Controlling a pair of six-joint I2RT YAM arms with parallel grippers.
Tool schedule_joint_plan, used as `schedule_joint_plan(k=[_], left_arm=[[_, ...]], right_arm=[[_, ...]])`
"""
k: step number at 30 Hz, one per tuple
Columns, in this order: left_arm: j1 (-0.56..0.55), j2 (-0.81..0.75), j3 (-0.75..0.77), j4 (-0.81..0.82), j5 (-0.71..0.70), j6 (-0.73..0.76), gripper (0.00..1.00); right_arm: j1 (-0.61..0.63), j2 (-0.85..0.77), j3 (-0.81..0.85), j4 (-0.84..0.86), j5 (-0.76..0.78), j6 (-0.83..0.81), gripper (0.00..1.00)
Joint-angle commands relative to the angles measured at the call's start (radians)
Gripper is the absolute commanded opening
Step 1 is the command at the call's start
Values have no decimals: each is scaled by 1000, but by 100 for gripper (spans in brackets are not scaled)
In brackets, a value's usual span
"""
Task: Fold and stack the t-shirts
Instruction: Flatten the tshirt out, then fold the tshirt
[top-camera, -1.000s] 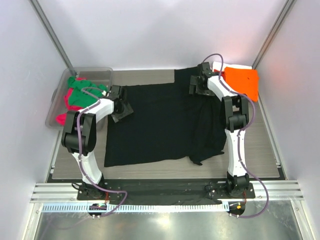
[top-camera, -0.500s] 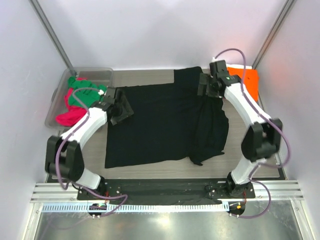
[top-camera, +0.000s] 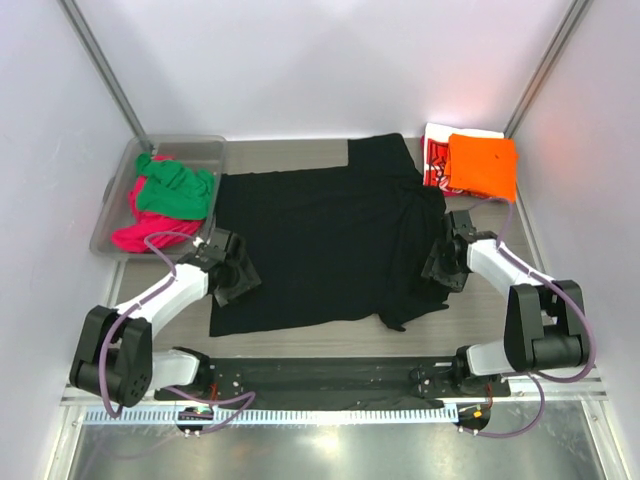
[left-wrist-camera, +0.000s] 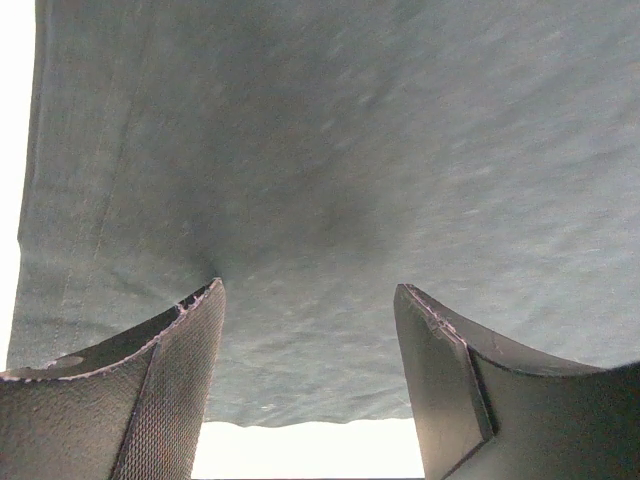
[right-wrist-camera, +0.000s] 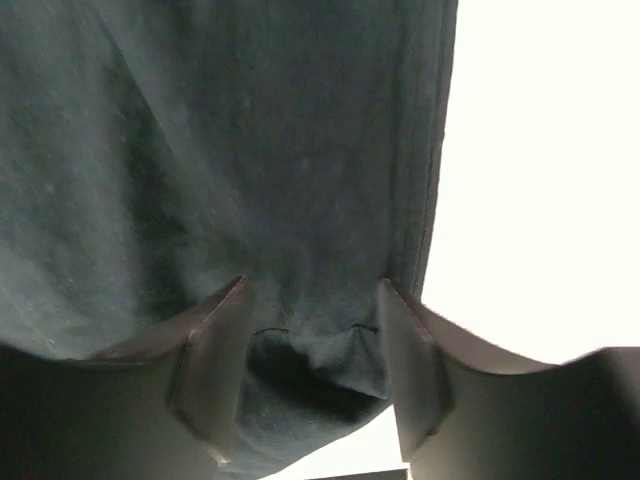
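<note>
Two open claws are listed: left gripper and right gripper, set at black tee edges, nothing clamped. A skewed fold could be caused by one layer being pinched alone.

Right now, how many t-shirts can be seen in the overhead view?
5. A black t-shirt spread mid-table; an orange t-shirt folded atop a red-and-white printed t-shirt far right; a green t-shirt and a magenta t-shirt in the clear bin far left, which may hide more.
</note>
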Motion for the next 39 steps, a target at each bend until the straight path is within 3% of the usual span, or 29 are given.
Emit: schedule_joint_plan(k=[1,3,9,12,18,25,29,32,33,37,39], left_arm=[[-3,-15,-20,86,5,-22,70],[-3,-12,-35,87,-10,-17,70],[23,54,-48,75,-131,19,71],[92,108,-40,93,-96,44,70],[97,83,15,67,-52,42,69],[0,-82,76,-38,-45,3,71],[-92,-153,113,-112,-102,-13,71],[-153,-223,97,-152,-140,-43,71],[-162,-249,86,-172,-145,-62,71],[-167,-394,-5,-213,-176,-105,70],[-167,-491,-34,-229,-211,-122,70]], right_arm=[[-11,-56,-32,105,-12,52,54],[-35,-47,-44,124,11,52,49],[-188,63,-29,167,63,27,56],[-244,103,43,161,89,20,61],[-220,68,156,98,13,-5,81],[-37,-224,154,-57,134,67,84],[61,-404,23,-109,64,266,83],[191,-459,-104,-96,10,397,81],[287,-484,-150,-94,16,465,80],[463,-522,-237,-74,57,613,71],[510,-530,-270,-39,53,653,60]])
